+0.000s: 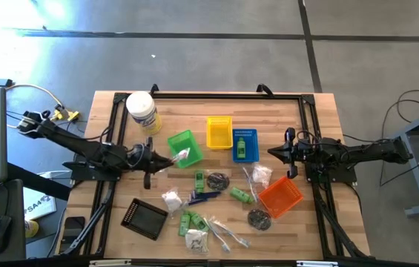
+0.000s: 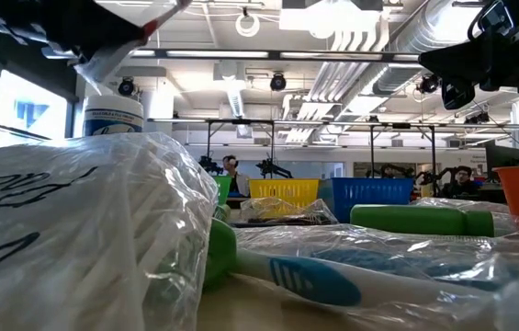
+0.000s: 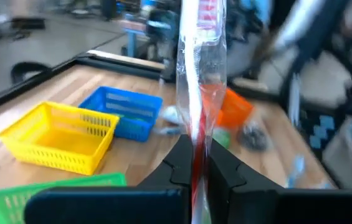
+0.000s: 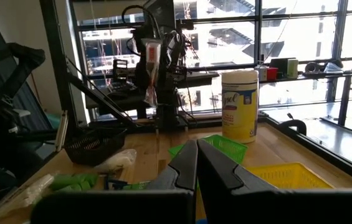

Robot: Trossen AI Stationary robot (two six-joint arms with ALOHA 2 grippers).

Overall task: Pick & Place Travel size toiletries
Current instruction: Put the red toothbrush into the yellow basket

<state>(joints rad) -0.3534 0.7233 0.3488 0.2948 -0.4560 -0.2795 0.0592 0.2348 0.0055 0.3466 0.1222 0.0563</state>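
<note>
One wrapped toothbrush hangs pinched in the left gripper, jaws clamped on it, beside the green basket: carrying step, probably. Next: move over a basket and release. The right gripper, jaws shut and empty, waits near the blue basket. Other toiletries lie scattered on the table; the wipes jar stands clear.

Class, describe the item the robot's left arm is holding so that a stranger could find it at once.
Start at the green basket left of the yellow basket. Over its near edge, the left pincer is shut on a clear wrapped toothbrush; unlike the other toiletries, it hangs off the table.
</note>
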